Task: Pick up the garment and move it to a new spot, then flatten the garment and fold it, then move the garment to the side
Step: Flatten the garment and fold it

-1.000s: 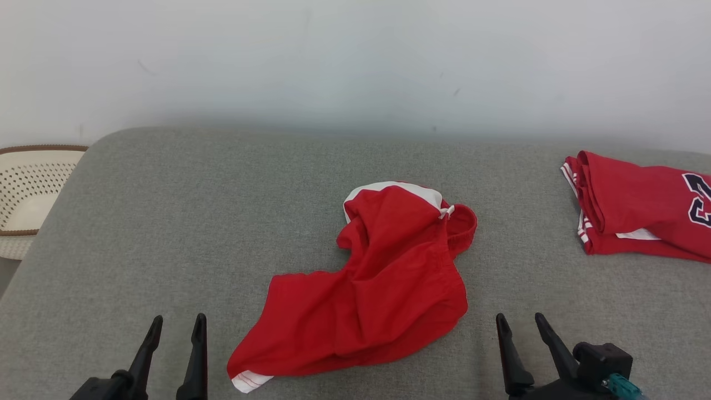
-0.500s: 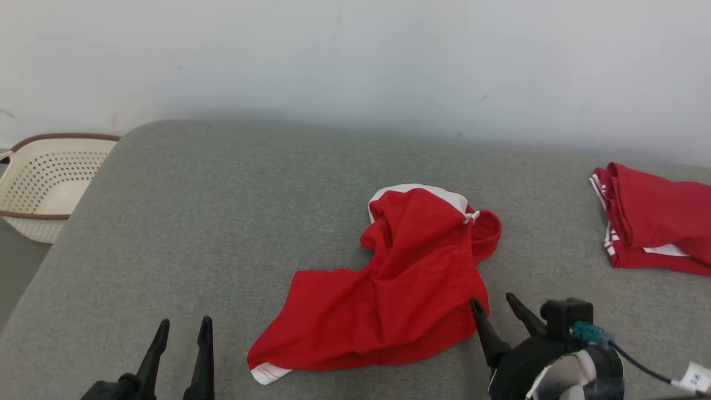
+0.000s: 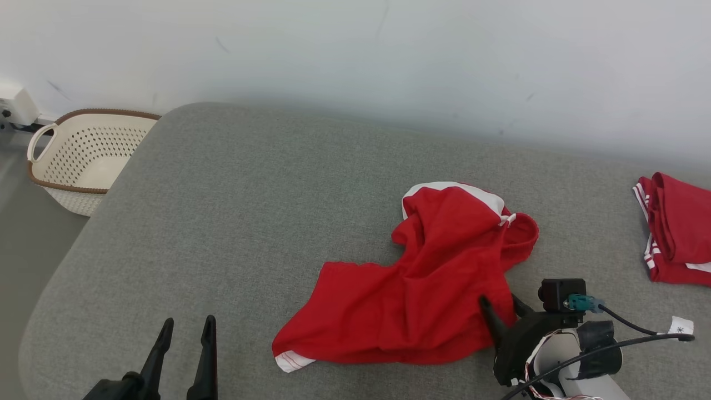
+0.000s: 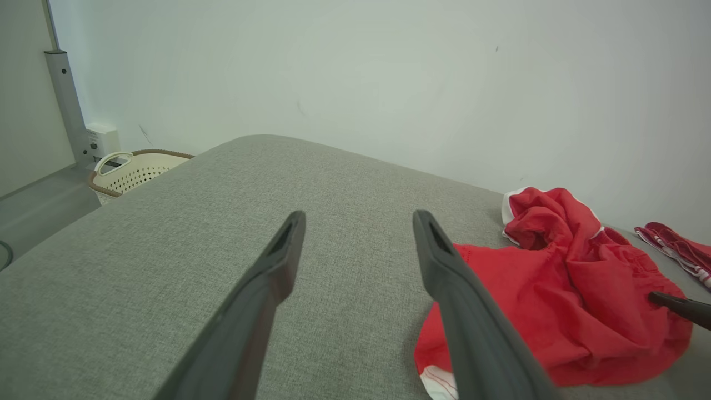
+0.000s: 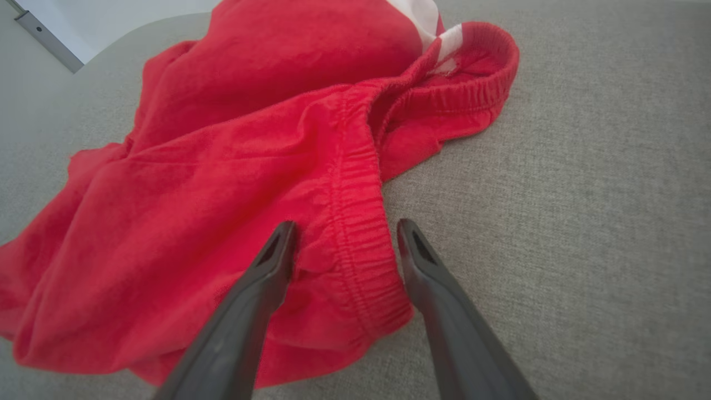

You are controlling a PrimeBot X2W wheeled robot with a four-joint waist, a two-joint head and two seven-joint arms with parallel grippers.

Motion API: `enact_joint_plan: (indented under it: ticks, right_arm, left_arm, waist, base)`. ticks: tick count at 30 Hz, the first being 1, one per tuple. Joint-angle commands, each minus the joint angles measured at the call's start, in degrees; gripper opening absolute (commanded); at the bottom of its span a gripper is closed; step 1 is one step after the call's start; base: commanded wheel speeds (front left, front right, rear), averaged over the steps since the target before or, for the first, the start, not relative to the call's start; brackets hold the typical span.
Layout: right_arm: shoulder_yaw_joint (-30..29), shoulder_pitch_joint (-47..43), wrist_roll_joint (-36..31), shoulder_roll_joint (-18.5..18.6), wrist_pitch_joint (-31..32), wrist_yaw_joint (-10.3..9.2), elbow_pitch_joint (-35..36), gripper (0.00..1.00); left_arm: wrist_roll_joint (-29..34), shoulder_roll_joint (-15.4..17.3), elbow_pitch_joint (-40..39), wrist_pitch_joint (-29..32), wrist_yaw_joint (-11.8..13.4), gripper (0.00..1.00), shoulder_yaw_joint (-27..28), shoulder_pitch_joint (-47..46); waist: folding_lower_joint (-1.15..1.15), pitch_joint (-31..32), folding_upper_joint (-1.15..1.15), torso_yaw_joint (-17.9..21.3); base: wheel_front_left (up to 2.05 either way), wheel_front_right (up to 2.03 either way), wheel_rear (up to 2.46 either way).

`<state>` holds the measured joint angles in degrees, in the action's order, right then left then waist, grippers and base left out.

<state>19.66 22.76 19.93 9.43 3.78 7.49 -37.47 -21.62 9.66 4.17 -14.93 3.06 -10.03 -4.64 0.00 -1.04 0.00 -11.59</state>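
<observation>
Grey padded surface (image 3: 250, 194) carries the whole job, with open room to the left of the load, which I read as the likely new spot. The garment (image 3: 422, 294), red shorts with white trim, lies crumpled right of centre on it. One leg is spread flat toward me, and the other is bunched up toward the wall with the waist opening gaping. It is not yet lifted, so I judge we are at the first pick. A folded red garment (image 3: 677, 233) sits well apart at the far right edge, presumably parked there out of the way. A cream perforated basket (image 3: 83, 161) stands on the floor off the left end. My right arm reaches in low from the lower right, wrist angled down so the fingers point into the cloth. The right claw (image 5: 345, 224) is spread wide and straddles the elastic waistband (image 5: 361, 239), one finger over red fabric and the other over bare grey, nothing pinched yet. The waistband is a sensible hold, being thick and unlikely to slip. The left arm hangs back at the lower left. The left claw (image 3: 189, 320) is wide too, holds nothing, sits clear of the cloth and points across the open grey area.
</observation>
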Motion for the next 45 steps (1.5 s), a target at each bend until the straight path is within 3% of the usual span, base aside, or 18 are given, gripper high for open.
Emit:
enact_joint_plan:
  ticks: [1, 7, 12, 22, 32, 39, 45]
  right_arm:
    - [0.5, 0.7, 1.0, 0.3, -1.7, 0.01, -0.7, 0.0]
    - [0.5, -0.4, 2.2, 1.1, -5.8, 0.01, -0.5, 0.0]
    - [-1.4, -4.3, 3.1, 1.8, -8.1, 0.01, 3.7, 0.0]
    - [-8.3, -18.5, 0.4, 1.6, -1.4, 0.01, 24.3, 0.0]
    - [-15.2, -32.7, -3.0, -2.8, 7.8, 0.01, 44.6, 0.0]
    - [-13.7, -32.1, -3.6, -3.7, 9.6, 0.01, 48.3, 0.0]
    - [-11.0, -26.4, -3.2, -2.2, 10.5, 0.01, 46.3, 0.0]
  left_arm:
    - [0.7, -0.2, 0.3, -0.2, -0.4, 1.0, 0.7, 0.5]
    - [1.3, -0.6, 0.7, -0.2, -0.9, 1.0, 2.0, 1.5]
    - [1.9, -1.1, 0.9, -0.2, -1.4, 1.0, 3.1, 2.2]
    - [2.6, -1.4, 1.5, -0.2, -1.5, 1.0, 4.2, 3.8]
    - [3.2, -1.4, 1.6, -0.2, -1.7, 1.0, 4.5, 3.8]
    - [3.4, -1.7, 2.2, -0.2, -1.8, 1.0, 4.4, 3.7]
    - [3.5, -1.8, 2.4, -0.2, -1.9, 1.0, 4.4, 3.5]
  waist:
    - [0.0, -0.1, 0.0, -0.1]
    - [0.0, 0.1, 0.0, 1.3]
    - [0.0, 0.6, 0.0, 3.4]
    - [0.0, 1.5, 0.0, 7.2]
    - [0.0, 1.7, 0.0, 8.1]
    - [0.0, 1.7, 0.0, 7.7]
    - [0.0, 1.7, 0.0, 7.3]
  base:
    - [0.0, 0.0, 0.0]
    - [0.0, 0.0, 0.0]
    - [0.0, 0.0, 0.0]
    - [0.0, 0.0, 0.0]
    - [0.0, 0.0, 0.0]
    - [0.0, 0.0, 0.0]
    - [0.0, 0.0, 0.0]
